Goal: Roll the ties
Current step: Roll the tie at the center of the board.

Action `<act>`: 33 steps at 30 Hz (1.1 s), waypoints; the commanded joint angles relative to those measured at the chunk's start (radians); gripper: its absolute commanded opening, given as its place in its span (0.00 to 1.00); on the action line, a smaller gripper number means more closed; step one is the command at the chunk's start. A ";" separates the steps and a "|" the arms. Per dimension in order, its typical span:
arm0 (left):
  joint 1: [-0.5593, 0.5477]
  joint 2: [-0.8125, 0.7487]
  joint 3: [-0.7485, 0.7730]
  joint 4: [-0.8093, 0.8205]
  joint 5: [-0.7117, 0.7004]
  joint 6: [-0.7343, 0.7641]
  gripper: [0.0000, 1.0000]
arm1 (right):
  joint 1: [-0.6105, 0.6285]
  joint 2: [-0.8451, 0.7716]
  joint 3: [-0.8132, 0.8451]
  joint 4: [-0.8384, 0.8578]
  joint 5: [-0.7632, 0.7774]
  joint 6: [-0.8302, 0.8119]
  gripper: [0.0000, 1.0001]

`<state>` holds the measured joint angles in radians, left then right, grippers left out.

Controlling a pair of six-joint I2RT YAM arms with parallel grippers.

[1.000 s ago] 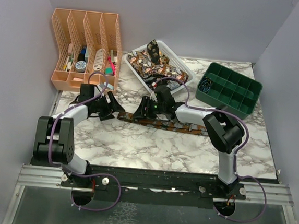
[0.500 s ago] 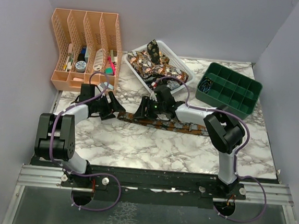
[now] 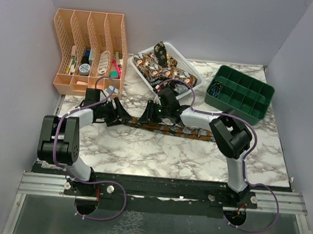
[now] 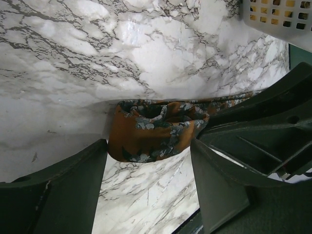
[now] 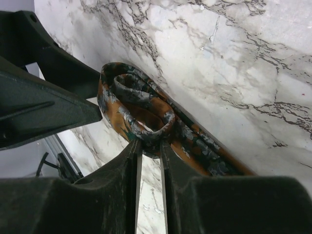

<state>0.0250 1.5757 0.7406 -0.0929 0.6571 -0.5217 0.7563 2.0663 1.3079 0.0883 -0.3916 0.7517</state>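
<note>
One tie (image 3: 182, 131), dark with an orange and cream pattern, lies stretched across the middle of the marble table. Its left end is curled into a small loose coil (image 5: 139, 109). My right gripper (image 3: 150, 115) is over that coil, and in the right wrist view it (image 5: 149, 145) pinches the coil's wall between nearly closed fingers. My left gripper (image 3: 119, 114) sits just left of the coil. In the left wrist view the left gripper (image 4: 148, 153) is open, and the coiled end (image 4: 156, 131) lies just beyond its tips, apart from both fingers. More ties (image 3: 161, 65) fill the white basket.
The white basket (image 3: 195, 76) stands behind the right gripper. A green compartment tray (image 3: 240, 94) is at the back right and an orange file rack (image 3: 88, 51) at the back left. Grey walls close in both sides.
The right gripper's fingers have closed in onto the coil. The left gripper has shifted slightly right toward the tie's end and narrowed a little.
</note>
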 commanded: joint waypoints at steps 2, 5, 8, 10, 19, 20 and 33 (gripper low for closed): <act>0.004 0.021 -0.001 0.012 0.041 0.021 0.69 | 0.011 0.037 0.034 -0.024 -0.001 0.006 0.24; 0.004 0.021 -0.001 0.014 0.041 0.020 0.69 | 0.011 0.042 0.031 -0.045 0.010 0.001 0.22; 0.004 0.021 -0.001 0.014 0.041 0.020 0.68 | 0.011 0.037 0.020 -0.082 0.053 -0.016 0.18; 0.004 0.022 -0.001 0.014 0.041 0.020 0.68 | 0.011 0.034 0.023 -0.132 0.083 -0.029 0.18; 0.004 0.032 0.002 0.022 0.042 0.014 0.68 | 0.011 0.034 0.001 -0.142 0.108 -0.031 0.14; 0.004 0.033 0.002 0.024 0.043 0.012 0.68 | 0.011 0.035 0.001 -0.142 0.115 -0.032 0.11; 0.001 0.061 -0.018 0.076 0.063 -0.006 0.61 | 0.015 0.062 0.020 -0.200 0.156 -0.053 0.00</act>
<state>0.0250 1.6112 0.7383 -0.0521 0.6888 -0.5236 0.7670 2.0766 1.3289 0.0154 -0.2726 0.6910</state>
